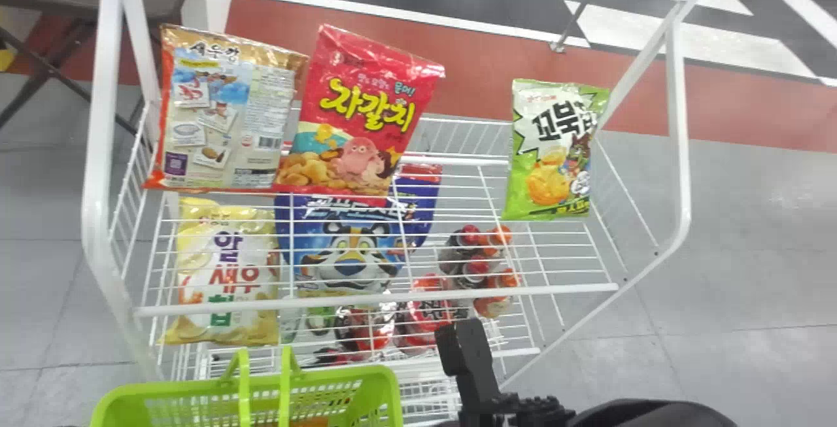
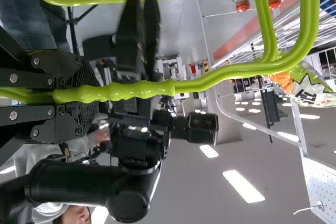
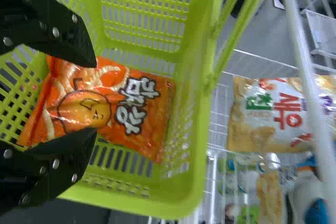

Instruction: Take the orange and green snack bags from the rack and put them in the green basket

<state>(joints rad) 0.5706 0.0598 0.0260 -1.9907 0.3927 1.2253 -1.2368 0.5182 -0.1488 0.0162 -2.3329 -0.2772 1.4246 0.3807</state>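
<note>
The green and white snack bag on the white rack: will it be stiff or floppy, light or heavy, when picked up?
The green and white bag has creased film, so it will probably be floppy. The film's shine suggests it may slip a little. Its puffed look suggests air inside, so likely light for its size.

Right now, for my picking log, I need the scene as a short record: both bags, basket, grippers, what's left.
Orange bag: lying in the green basket, printed front up
Green bag: on the rack, toward its right side in the head view
Basket: green, its handle in the left gripper
Right gripper: open over the orange bag
Also on rack: red bag, yellow bag
Left to do: green bag into basket
</note>
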